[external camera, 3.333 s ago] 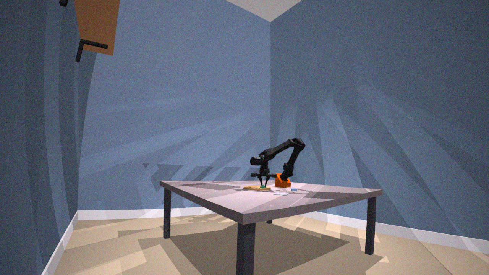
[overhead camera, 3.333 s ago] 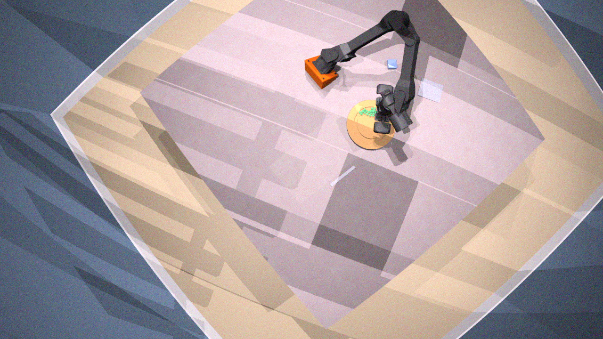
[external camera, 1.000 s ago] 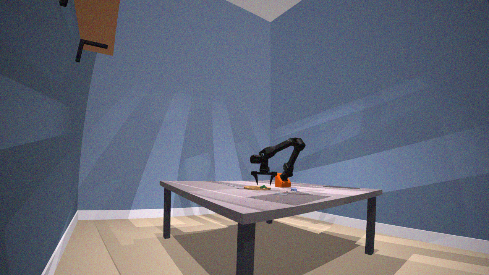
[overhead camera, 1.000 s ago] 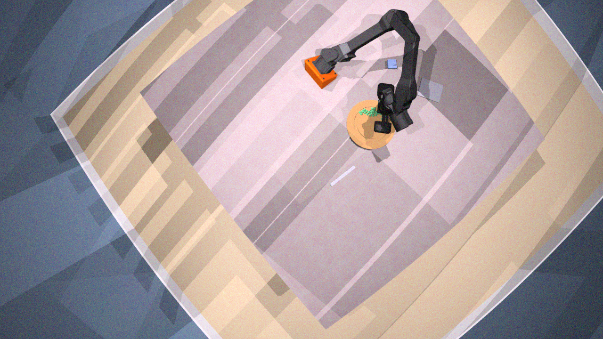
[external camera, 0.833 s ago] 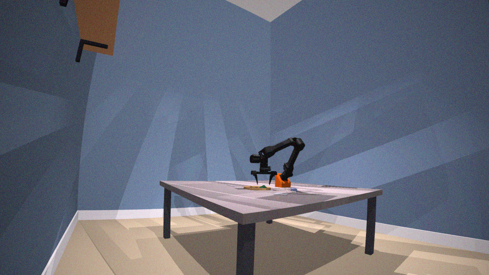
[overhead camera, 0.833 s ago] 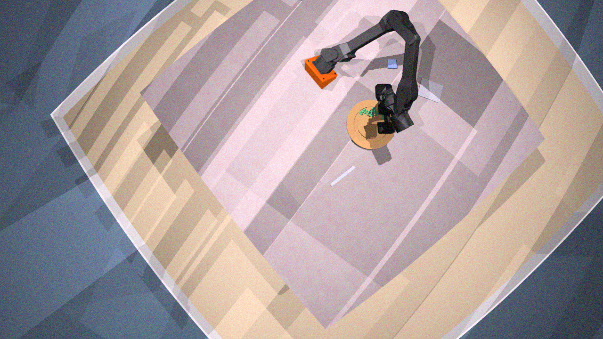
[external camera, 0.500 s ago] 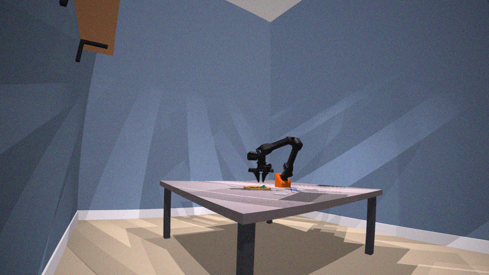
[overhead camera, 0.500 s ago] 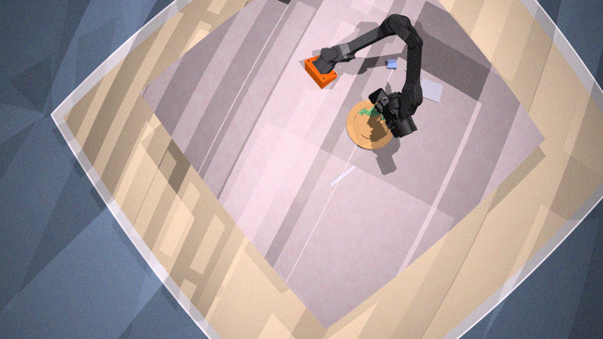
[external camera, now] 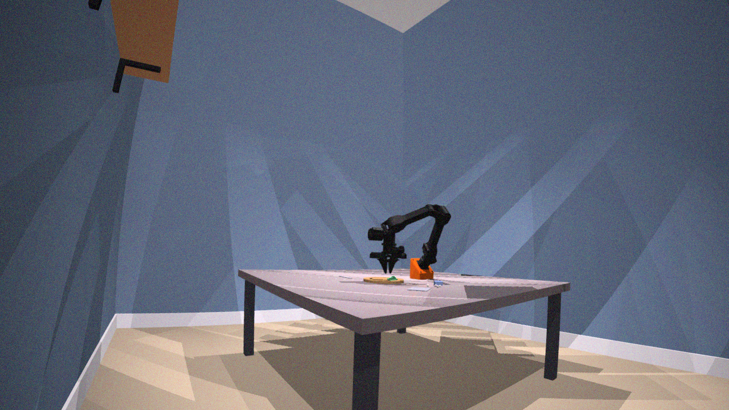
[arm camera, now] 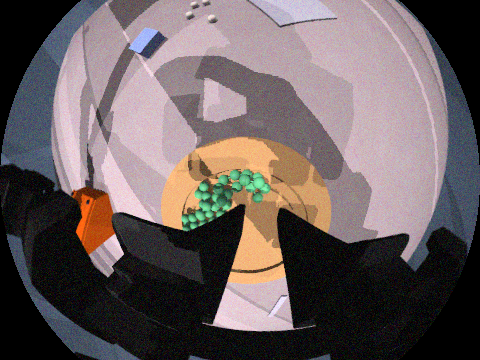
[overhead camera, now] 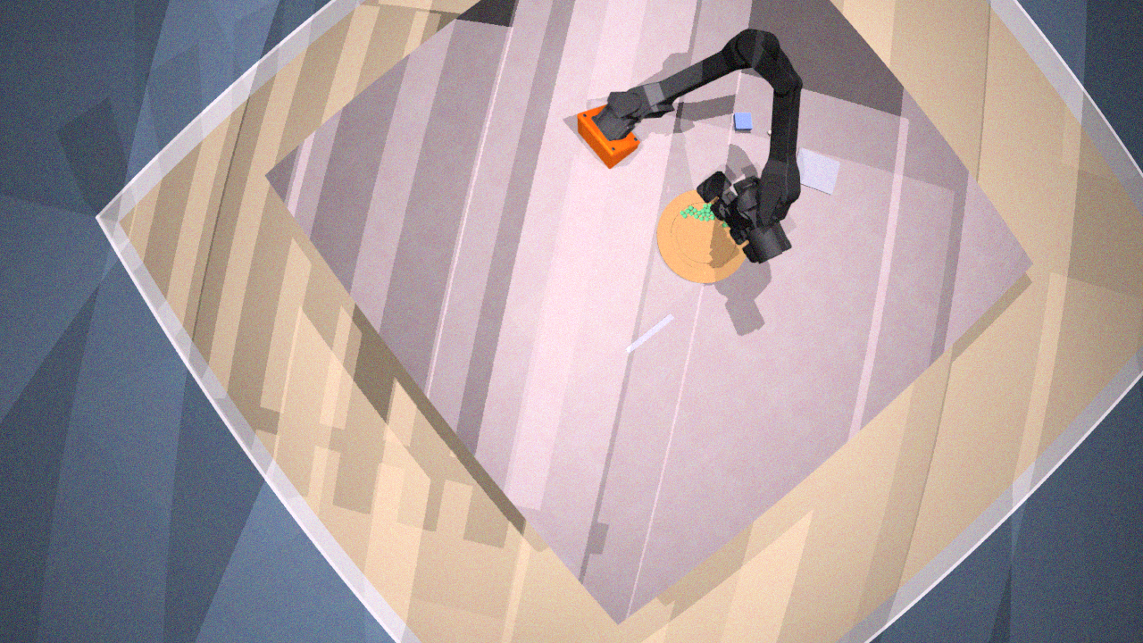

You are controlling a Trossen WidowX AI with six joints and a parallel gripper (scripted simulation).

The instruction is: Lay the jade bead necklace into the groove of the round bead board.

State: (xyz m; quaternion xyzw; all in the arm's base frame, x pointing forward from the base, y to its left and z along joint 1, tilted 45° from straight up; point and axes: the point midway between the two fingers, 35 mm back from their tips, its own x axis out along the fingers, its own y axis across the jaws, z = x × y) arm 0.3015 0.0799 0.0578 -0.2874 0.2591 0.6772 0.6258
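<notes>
The jade bead necklace (overhead camera: 699, 212) (external camera: 392, 278) (arm camera: 244, 179) lies bunched in a folded heap on the round bead board (overhead camera: 679, 260) (external camera: 374, 280) (arm camera: 235, 150). The heap lies along the side nearer the arm's base. In the wrist view some beads lie over the thin groove line and others inside it, while the groove's far and lower arcs show bare. My gripper (external camera: 388, 271) (arm camera: 262, 212) points down above the board, fingers parted by a narrow gap, open with nothing between them. In the wrist view the left finger covers part of the necklace's lower end. The arm hides part of the board in the top view.
The orange arm base (overhead camera: 609, 144) (external camera: 421, 270) (arm camera: 95, 215) stands behind the board. A blue block (overhead camera: 743, 121) (arm camera: 146, 41), several small white balls (arm camera: 212, 19) and a pale square sheet (overhead camera: 818, 171) (arm camera: 295, 11) lie to one side. A white strip (overhead camera: 649, 333) (arm camera: 278, 306) lies on the other.
</notes>
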